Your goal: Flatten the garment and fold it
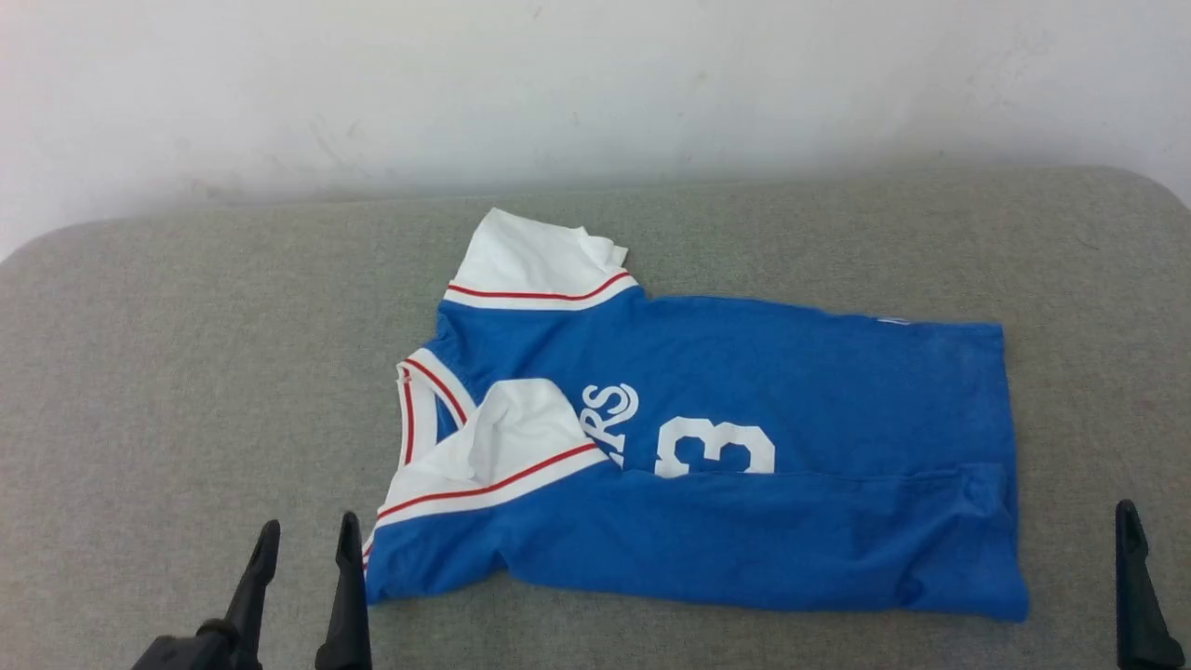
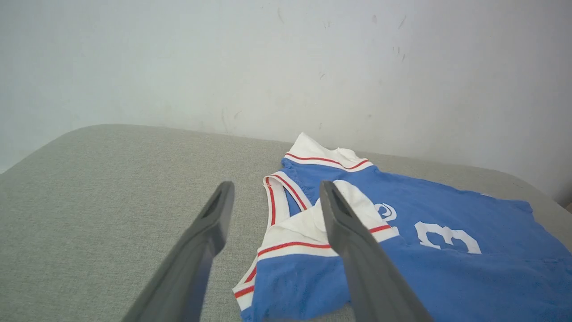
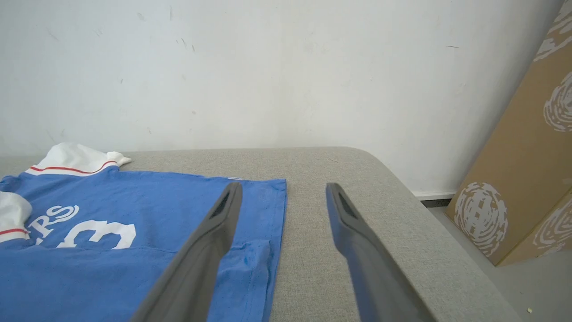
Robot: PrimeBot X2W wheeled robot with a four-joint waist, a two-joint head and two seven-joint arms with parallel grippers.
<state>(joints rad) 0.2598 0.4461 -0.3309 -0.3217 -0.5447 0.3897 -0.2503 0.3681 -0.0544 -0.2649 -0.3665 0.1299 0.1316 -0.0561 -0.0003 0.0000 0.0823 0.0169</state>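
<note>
A bright blue jersey garment [image 1: 744, 400] lies partly folded in the middle of a grey fabric-covered tabletop [image 1: 186, 372], collar toward the robot's left and hem toward its right. The near long edge of the garment is turned up over the front and hides the lower part of a white "3"; the white letters "RS" sit just left of the number. One white sleeve [image 1: 535, 256] with red-striped trim juts out on the far side toward a scuffed white wall [image 1: 595, 84], and the other sleeve [image 1: 498, 442] is laid across the chest beside the striped collar [image 1: 419, 400]. The robot's left hand [image 2: 275, 185] hangs at the collar end by the garment's near corner, its two dark fingers spread wide with nothing between them. The right hand [image 3: 283, 188] hangs at the hem end, its fingers equally wide apart and empty, one over the blue cloth and one over bare tabletop. A cardboard box [image 3: 514, 179] printed with white swirls leans against the wall beyond the tabletop's right end.
</note>
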